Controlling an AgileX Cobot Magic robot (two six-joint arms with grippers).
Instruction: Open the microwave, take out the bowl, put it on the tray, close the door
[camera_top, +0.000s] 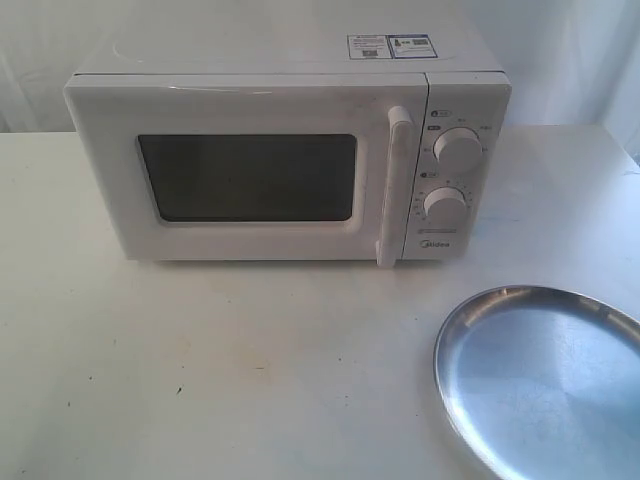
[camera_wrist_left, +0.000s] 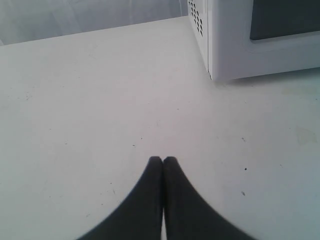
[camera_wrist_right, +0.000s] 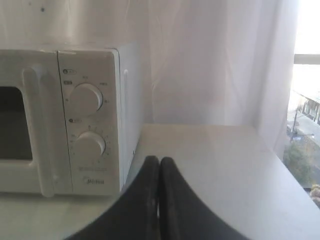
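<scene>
The white microwave (camera_top: 290, 150) stands at the back of the table with its door (camera_top: 240, 175) closed, dark window facing me and the white bar handle (camera_top: 393, 185) at the door's right. The bowl is hidden. The silver metal tray (camera_top: 545, 375) lies bare at the front right. Neither arm shows in the exterior view. My left gripper (camera_wrist_left: 162, 159) is shut on nothing above bare table, off the microwave's (camera_wrist_left: 260, 37) front left corner. My right gripper (camera_wrist_right: 159, 160) is shut and holds nothing, well out in front of the microwave and to its right.
A white table (camera_top: 200, 370) carries everything. Two round knobs (camera_top: 458, 150) sit on the right panel. A white curtain (camera_wrist_right: 210, 60) hangs behind, and a bright window (camera_wrist_right: 305, 100) lies past the table's right edge.
</scene>
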